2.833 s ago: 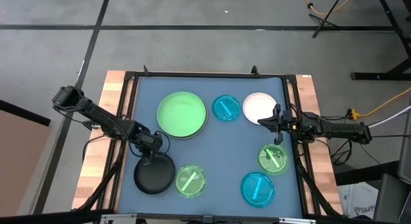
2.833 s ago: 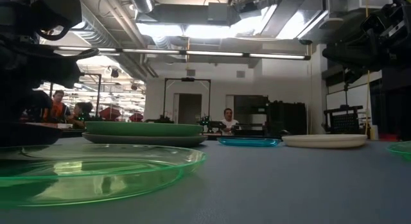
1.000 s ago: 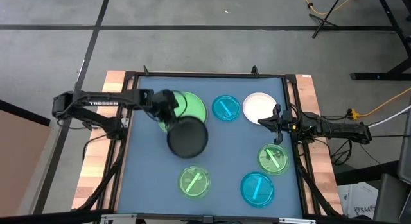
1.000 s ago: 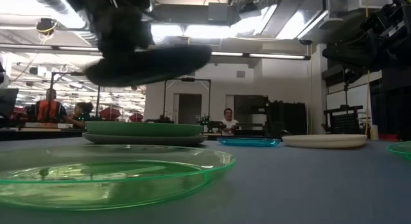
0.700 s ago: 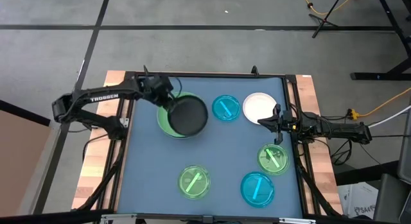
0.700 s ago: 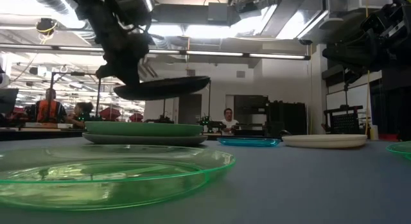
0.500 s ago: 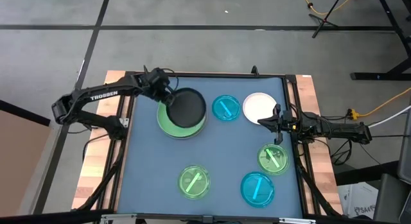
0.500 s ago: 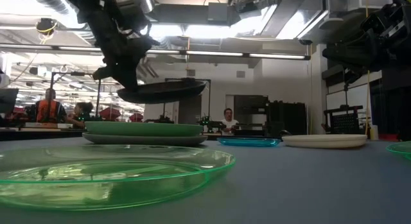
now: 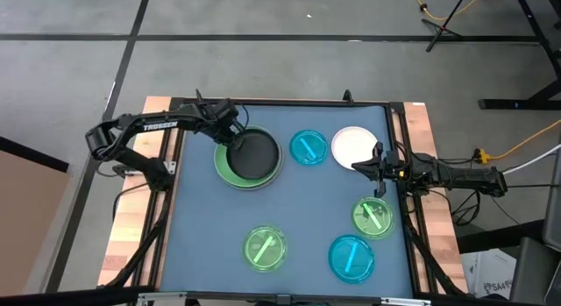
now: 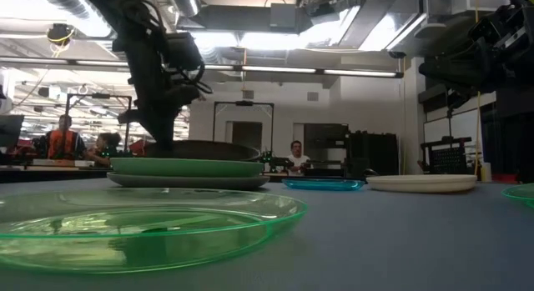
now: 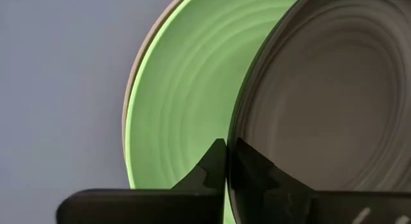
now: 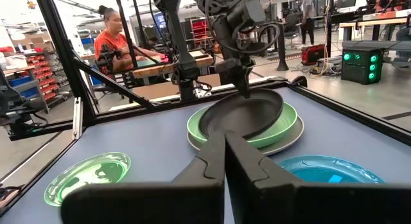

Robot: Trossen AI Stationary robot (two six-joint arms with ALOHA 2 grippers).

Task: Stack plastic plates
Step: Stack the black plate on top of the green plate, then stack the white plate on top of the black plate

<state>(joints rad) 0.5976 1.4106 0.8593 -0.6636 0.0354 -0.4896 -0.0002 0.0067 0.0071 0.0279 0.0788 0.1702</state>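
Over the light green plate, we pinch the black plate.
Left gripper grips its thin, stiff rim; light, slippery plastic.

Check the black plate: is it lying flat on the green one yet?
Not yet: the black plate sits tilted on the light green plate, its far edge raised in the left claw.
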